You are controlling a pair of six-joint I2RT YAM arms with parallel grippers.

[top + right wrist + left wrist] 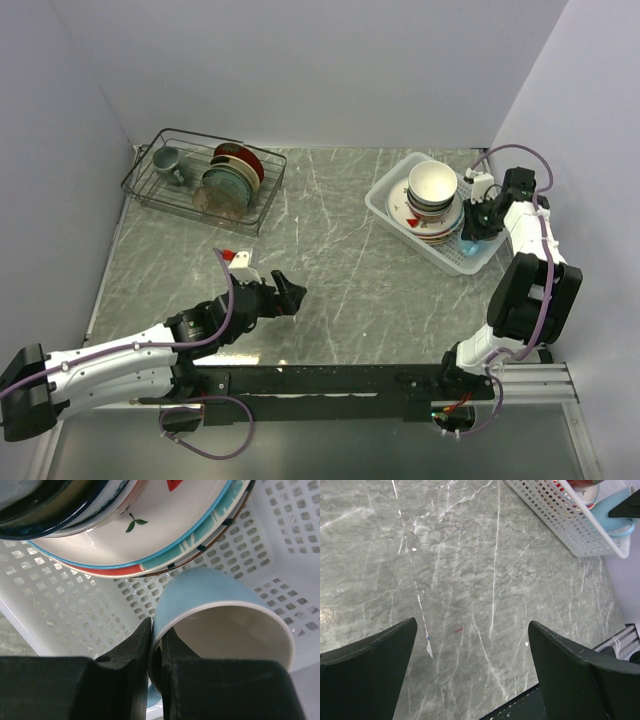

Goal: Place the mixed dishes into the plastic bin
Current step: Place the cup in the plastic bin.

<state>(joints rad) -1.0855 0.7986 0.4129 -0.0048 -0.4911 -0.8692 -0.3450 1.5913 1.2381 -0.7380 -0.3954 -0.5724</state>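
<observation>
The white plastic bin point(378, 204) is sitting at an angle in the upper right of the frame, on the grey marbled table point(350, 260). Inside it, cream-and-dark bowls point(432, 183) are resting on a stack of patterned plates point(418, 222). The right gripper point(478, 228) is hanging over the bin's lower right corner, right at a light blue mug point(468, 245). The left gripper point(291, 297) is hovering over the table left of centre, fingers apart. In the upper left, a black wire rack point(150, 185) is holding a grey-green mug point(166, 160) and upright plates point(235, 175).
</observation>
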